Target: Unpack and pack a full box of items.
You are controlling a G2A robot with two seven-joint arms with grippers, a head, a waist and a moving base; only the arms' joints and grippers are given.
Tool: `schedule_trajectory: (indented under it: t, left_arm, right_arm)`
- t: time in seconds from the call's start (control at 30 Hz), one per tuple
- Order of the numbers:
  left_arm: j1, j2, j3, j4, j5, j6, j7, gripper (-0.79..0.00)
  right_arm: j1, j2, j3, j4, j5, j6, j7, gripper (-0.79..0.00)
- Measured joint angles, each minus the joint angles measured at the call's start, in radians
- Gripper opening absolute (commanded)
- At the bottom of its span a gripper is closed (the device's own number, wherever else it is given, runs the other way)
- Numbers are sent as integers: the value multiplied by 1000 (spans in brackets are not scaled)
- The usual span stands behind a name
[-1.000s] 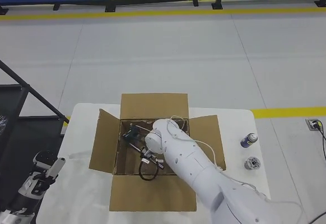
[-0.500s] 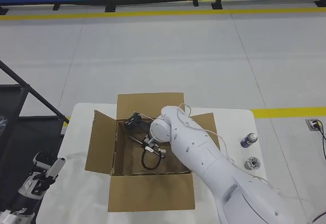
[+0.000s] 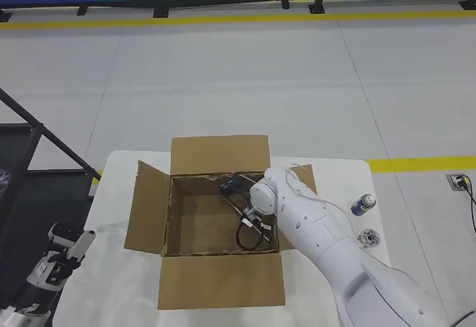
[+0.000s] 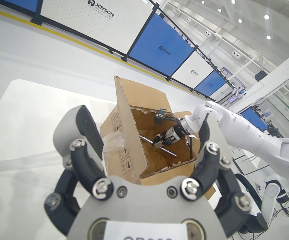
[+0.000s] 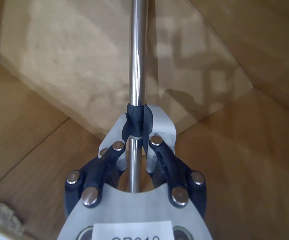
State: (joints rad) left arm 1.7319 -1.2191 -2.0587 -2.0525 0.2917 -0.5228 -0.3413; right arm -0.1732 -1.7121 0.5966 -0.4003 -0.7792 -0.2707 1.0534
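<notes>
A: Box (image 3: pixel 222 155) check: seeing it open mid-tabletop (image 3: pixel 344 176), flaps splayed. Holding anything?
B: Confirming. Reading right claw (image 5: pixel 137 116) as clamped on steel rod (image 5: pixel 137 51), down inside box, near right wall.
A: Asking for rod axis.
B: Running in line with fingers (image 5: pixel 149 121), most of length projecting past tips, deeper into box. Looking tilted from left wrist view, not flat.
A: Left claw (image 4: pixel 144 123)?
B: Hanging spread wide, gripping nothing, well apart off box's left side. Right arm clearly nearer.
A: Guessing next: opening right claw and letting go of rod inside box.
B: Agreeing. Watching projecting end against wall while releasing.
</notes>
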Motion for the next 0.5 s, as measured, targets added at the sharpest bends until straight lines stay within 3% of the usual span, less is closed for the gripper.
schedule_trajectory:
  t: [0.2,0.23,0.33,0.5]
  left_arm:
    - [0,0,0,0,0,0,0,0]
    - [0,0,0,0,0,0,0,0]
    - [0,0,0,0,0,0,0,0]
    - [0,0,0,0,0,0,0,0]
  right_arm:
    - [-14,8,7,6,-18,-6,-31,-785]
    - [-17,9,6,5,-25,-3,-34,-699]
    - [-27,8,4,2,-37,5,-40,-603]
    - [-38,6,2,2,-53,11,-53,-539]
